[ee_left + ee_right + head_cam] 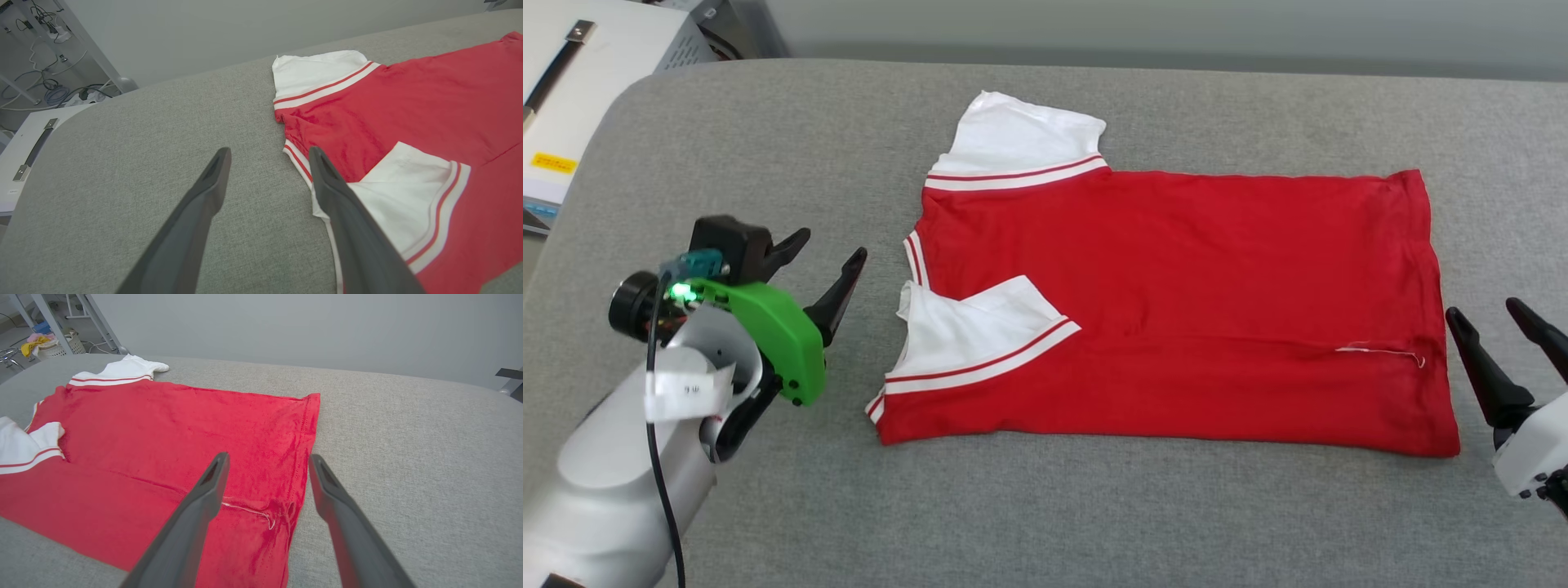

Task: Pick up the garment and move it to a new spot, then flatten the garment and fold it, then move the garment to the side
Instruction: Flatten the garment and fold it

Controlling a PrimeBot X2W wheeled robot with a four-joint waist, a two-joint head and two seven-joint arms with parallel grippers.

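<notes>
**Operator:** Containers first. Any?

**Spotter:** One. A white slatted basket (61, 346), past the table at the upper left of your right wrist view. One yellow cloth (34, 345) and one pink cloth (39, 336) sit at its rim. Whether they are inside or draped over it, cannot tell.

**Operator:** And the shirt?

**Spotter:** One red jersey shirt (1192, 310) (429, 102) (163, 428) with short white sleeves and red-white striped trim. It lies flat near the middle of the grey fabric-covered table (1094, 506). The collar end is to your left and the hem to your right. Two sleeves: the far sleeve (1021, 135) is spread outward, and the near sleeve (976, 335) is folded onto the red body. One loose white thread (1380, 351) lies by the hem's near corner.

**Operator:** Hands?

**Spotter:** Two grippers, each with two dark fingers.
- Your left gripper (832, 245) (269, 151) hangs just beside the collar end. Its fingers are spread with nothing between them, and in the head view it is clear of the cloth.
- Your right gripper (1485, 308) (268, 456) sits just beside the hem's near corner. Its fingers are spread wide too, and it holds nothing.
</notes>
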